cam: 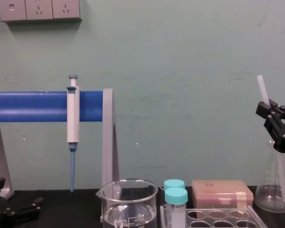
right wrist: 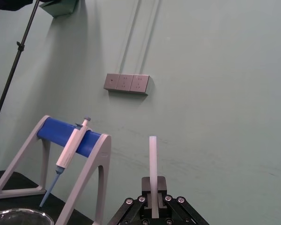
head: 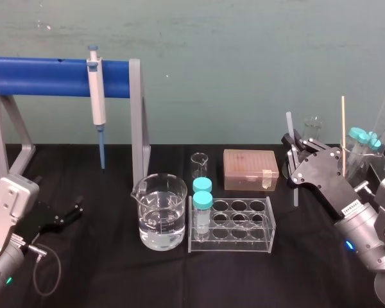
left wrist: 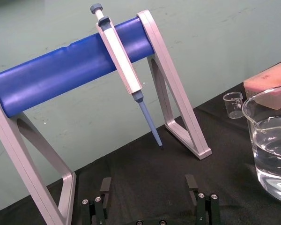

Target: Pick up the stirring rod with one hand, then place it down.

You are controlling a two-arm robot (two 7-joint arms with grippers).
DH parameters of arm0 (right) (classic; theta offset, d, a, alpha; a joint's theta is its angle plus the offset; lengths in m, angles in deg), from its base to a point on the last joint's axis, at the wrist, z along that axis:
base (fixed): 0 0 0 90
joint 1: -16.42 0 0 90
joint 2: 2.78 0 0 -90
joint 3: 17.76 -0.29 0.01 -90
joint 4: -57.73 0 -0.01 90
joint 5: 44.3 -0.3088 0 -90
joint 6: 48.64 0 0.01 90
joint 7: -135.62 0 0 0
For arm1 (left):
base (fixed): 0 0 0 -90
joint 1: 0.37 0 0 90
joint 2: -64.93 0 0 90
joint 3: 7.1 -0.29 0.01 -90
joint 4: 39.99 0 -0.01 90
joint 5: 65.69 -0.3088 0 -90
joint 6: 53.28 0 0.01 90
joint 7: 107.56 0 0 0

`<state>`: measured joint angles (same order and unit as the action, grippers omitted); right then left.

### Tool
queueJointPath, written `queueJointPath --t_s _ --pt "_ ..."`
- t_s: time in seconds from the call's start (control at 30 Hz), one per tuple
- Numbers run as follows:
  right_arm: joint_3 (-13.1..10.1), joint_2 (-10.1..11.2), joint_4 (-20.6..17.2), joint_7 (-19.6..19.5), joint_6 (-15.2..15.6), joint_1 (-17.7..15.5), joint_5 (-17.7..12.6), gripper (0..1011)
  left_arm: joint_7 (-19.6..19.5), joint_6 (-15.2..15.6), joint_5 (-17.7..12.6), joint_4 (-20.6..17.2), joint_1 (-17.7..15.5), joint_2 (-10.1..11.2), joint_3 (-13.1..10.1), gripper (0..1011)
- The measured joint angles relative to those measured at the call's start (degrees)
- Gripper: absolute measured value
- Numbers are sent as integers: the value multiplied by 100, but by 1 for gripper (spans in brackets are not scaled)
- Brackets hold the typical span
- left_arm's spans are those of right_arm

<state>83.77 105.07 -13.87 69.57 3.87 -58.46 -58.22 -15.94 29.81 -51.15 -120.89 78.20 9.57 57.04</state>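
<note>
Already the pick-up looks done: the right gripper [head: 296,149] clamps its jaws on the stirring rod [head: 288,125], upright and seemingly clear of the surface [head: 102,269]; setting it down remains. The left gripper [head: 74,210] idles low, jaws apart

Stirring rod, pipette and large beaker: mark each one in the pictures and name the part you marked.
stirring rod [right wrist: 152,161], right wrist view, middle of the bare shaft.
pipette [head: 97,96], head view, white body.
large beaker [head: 159,196], head view, front glass wall.
</note>
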Motion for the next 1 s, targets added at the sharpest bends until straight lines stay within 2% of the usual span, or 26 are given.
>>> queueJointPath --t_s 1.0 --pt "10 5 0 -2 -9 6 13 66 0 0 0 0 0 0 0 1000"
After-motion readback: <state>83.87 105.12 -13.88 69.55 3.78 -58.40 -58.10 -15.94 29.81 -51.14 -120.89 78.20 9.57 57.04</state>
